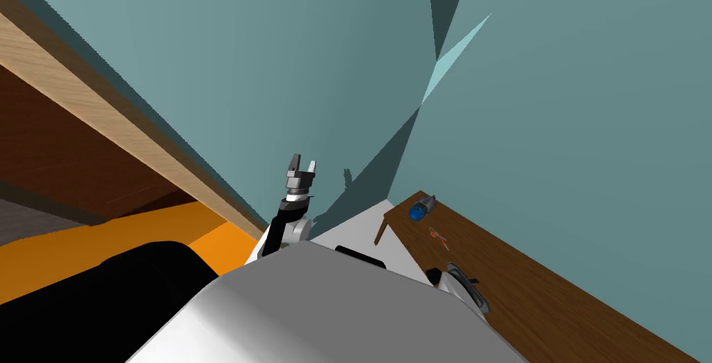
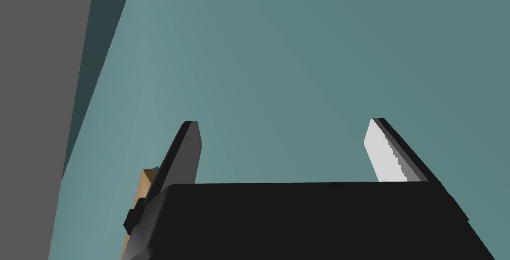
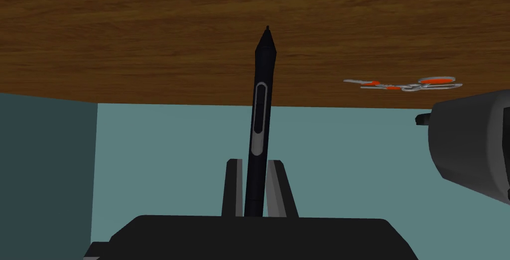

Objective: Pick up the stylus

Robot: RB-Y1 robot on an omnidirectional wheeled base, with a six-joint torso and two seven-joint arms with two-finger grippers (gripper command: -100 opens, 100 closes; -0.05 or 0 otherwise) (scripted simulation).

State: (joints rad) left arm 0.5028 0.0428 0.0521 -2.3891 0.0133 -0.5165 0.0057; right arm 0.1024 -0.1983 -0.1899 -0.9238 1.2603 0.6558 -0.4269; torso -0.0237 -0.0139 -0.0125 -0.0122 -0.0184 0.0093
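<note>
At right gripper (image 3: 254, 161): black stylus (image 3: 263, 60) (tapered)

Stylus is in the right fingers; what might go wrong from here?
The right gripper has its fingers shut on the stylus only near its back end, so the long free length may pivot or slip. Its tip points toward the wooden table; a forward swing might knock it there, or into the scissors nearby.
</note>
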